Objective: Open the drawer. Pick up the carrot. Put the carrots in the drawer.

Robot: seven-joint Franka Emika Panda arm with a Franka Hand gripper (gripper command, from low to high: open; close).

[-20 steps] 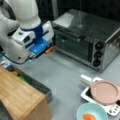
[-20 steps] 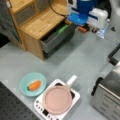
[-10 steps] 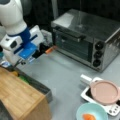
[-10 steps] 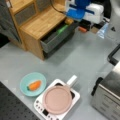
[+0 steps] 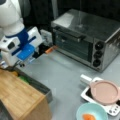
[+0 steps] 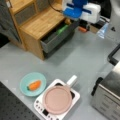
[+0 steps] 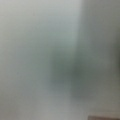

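Note:
The dark-grey drawer [image 5: 37, 86] [image 6: 55, 42] stands pulled out of the wooden-topped cabinet [image 5: 17, 97] [image 6: 40, 23]. A green vegetable [image 6: 61, 28] and a yellow-orange lump [image 6: 67, 21] lie inside it. The carrot [image 6: 34, 85] [image 5: 88, 117] lies in the light-blue bowl [image 6: 25, 81] [image 5: 82, 111], far from the arm. My gripper [image 5: 47, 49] [image 6: 83, 27] hangs just past the drawer's far end, above the grey table. A small orange-red bit lies on the table beyond it. The wrist view is plain grey.
A silver toaster oven [image 5: 85, 37] [image 6: 110, 95] stands on the table. A white cooker with a pink pan [image 5: 103, 92] [image 6: 57, 100] sits beside the bowl. A pale blue transparent object [image 6: 103, 30] lies near the gripper.
The arm has shifted a little to the left in a front view, staying by the drawer's far end. The drawer stays open and the carrot stays in the bowl.

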